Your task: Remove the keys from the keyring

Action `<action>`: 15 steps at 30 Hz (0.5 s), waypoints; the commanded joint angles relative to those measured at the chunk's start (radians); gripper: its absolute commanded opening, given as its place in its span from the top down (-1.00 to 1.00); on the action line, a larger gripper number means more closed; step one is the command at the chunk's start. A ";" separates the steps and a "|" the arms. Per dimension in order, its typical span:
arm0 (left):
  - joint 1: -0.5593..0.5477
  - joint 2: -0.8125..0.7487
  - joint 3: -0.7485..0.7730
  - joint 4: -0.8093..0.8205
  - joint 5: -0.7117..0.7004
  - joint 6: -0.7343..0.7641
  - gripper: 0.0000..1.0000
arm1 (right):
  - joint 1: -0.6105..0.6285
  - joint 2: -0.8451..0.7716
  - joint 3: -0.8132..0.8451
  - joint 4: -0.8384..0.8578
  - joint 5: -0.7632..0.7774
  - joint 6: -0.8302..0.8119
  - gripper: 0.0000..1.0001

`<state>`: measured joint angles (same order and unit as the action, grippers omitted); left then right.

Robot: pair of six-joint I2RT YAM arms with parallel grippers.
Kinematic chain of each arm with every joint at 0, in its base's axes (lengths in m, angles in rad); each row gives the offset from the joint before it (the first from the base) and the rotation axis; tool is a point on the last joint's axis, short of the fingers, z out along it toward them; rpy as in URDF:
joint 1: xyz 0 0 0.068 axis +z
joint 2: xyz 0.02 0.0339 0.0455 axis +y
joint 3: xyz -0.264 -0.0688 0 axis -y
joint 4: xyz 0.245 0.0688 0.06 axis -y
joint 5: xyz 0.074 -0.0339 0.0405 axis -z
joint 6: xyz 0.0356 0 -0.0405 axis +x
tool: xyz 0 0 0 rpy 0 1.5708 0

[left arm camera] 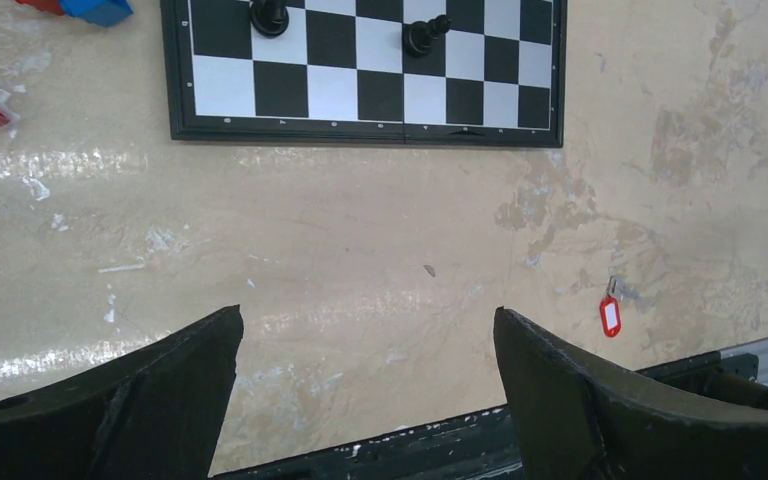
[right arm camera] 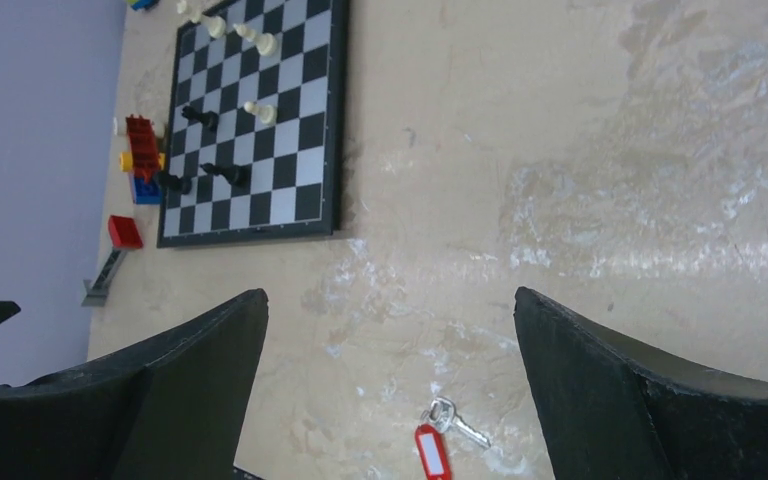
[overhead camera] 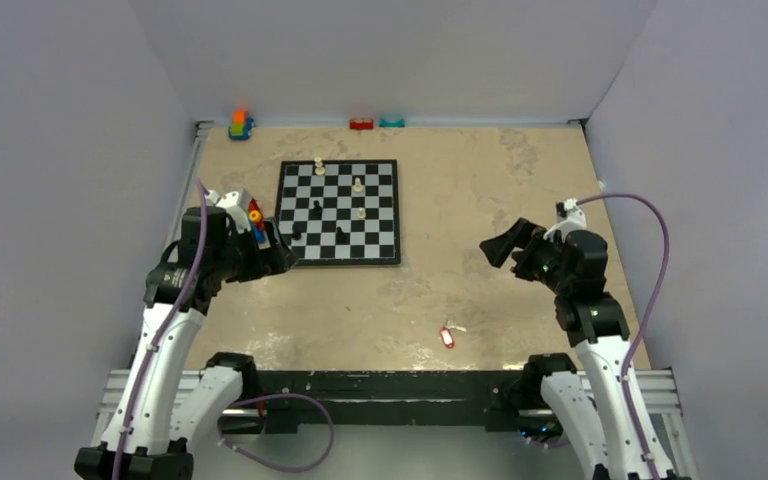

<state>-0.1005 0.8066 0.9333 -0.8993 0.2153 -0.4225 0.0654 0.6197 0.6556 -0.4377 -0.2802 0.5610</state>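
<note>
A silver key (right arm camera: 457,422) with a red tag (right arm camera: 431,452) on its ring lies on the table near the front edge. It shows in the top view (overhead camera: 448,336) and as a small red tag (left arm camera: 611,316) in the left wrist view. My right gripper (right arm camera: 390,310) is open and empty, above and behind the key; in the top view (overhead camera: 496,246) it hovers right of centre. My left gripper (left arm camera: 368,320) is open and empty, at the left by the chessboard corner (overhead camera: 282,255), far from the key.
A chessboard (overhead camera: 340,211) with several pieces lies at the back centre. Toy bricks (overhead camera: 255,220) sit by the left gripper; more bricks (overhead camera: 241,124) and small toys (overhead camera: 362,124) stand along the back wall. The black front rail (overhead camera: 380,385) borders the near edge.
</note>
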 commanded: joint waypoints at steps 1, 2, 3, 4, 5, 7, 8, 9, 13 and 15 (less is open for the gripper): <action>-0.018 0.011 -0.004 0.017 0.032 0.022 -1.00 | 0.003 0.041 -0.012 -0.073 -0.029 0.042 -0.97; -0.018 0.012 -0.004 0.016 0.032 0.023 -1.00 | 0.004 0.054 -0.009 -0.091 -0.030 0.048 -0.97; -0.019 0.013 -0.004 0.016 0.033 0.024 -1.00 | 0.004 0.065 -0.007 -0.107 -0.030 0.058 -0.97; -0.019 0.012 -0.004 0.017 0.035 0.024 -1.00 | 0.004 0.069 -0.009 -0.123 -0.031 0.072 -0.97; -0.020 0.013 -0.004 0.017 0.035 0.024 -1.00 | 0.004 0.063 -0.018 -0.127 -0.039 0.086 -0.97; -0.024 0.014 -0.005 0.018 0.035 0.024 -1.00 | 0.015 0.031 -0.060 -0.115 -0.057 0.135 -0.97; -0.025 0.014 -0.005 0.019 0.034 0.024 -1.00 | 0.029 0.010 -0.089 -0.102 -0.057 0.170 -0.97; -0.025 0.016 -0.005 0.019 0.035 0.024 -1.00 | 0.053 -0.006 -0.109 -0.100 -0.043 0.206 -0.97; -0.025 0.026 -0.004 0.019 0.031 0.022 -1.00 | 0.264 0.003 -0.085 -0.190 0.184 0.338 -0.97; -0.025 0.030 -0.003 0.017 0.031 0.022 -1.00 | 0.372 0.025 -0.080 -0.185 0.283 0.415 -0.97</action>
<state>-0.1204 0.8261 0.9333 -0.8993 0.2325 -0.4210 0.2623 0.6167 0.5468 -0.5865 -0.2005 0.7921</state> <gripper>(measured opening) 0.997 0.986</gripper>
